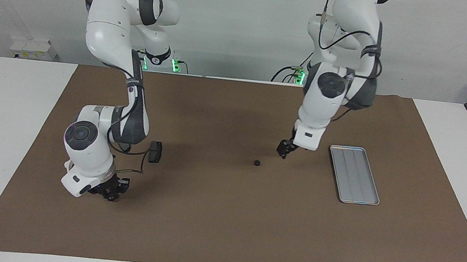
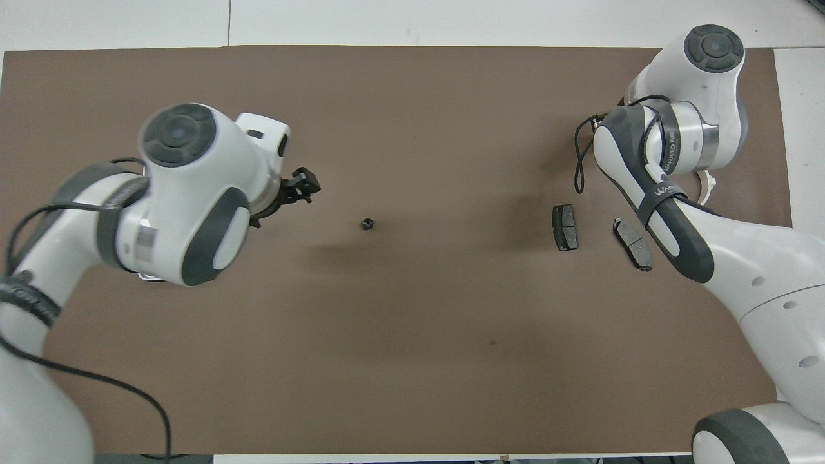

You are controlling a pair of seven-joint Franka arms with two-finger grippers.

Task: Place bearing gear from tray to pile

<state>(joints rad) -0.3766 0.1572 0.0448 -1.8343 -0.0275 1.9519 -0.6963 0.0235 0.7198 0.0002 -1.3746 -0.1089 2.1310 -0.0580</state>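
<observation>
Mat (image 1: 214, 233): brown sheet covering most of the table; its bare edge lies closest to the facing camera, with nothing on that stretch.
Right gripper (image 1: 109, 191): low over the mat at the right arm's end of the table, wrist folded down. Whether its fingers are apart or closed cannot be told, nor whether they hold anything.
Tray (image 1: 354, 175): silver, ribbed, raised rim, lying flat at the left arm's end of the table. Contents: nothing visible inside; the ribs show bare from end to end. Hidden under the left arm in the overhead view.
Bearing gear (image 1: 257, 163): small dark round part, alone on the mat near the middle of the table, between the tray and the pile, well apart from both. Not in the tray, not yet at the pile.
Left gripper (image 1: 284, 148): hangs just above the mat between tray and gear, pointing straight down and clear of the gear. Jaw state cannot be told; nothing seen held.
Pile (image 2: 602, 232): two dark brake pads (image 2: 565, 227) side by side at the right arm's end; a white curved piece (image 2: 708, 187) shows partly under the right arm.
Judgement: the gear's mid-table spot suits a handover point, reachable by either arm.
Outstanding: gear to be carried on to the pads.
</observation>
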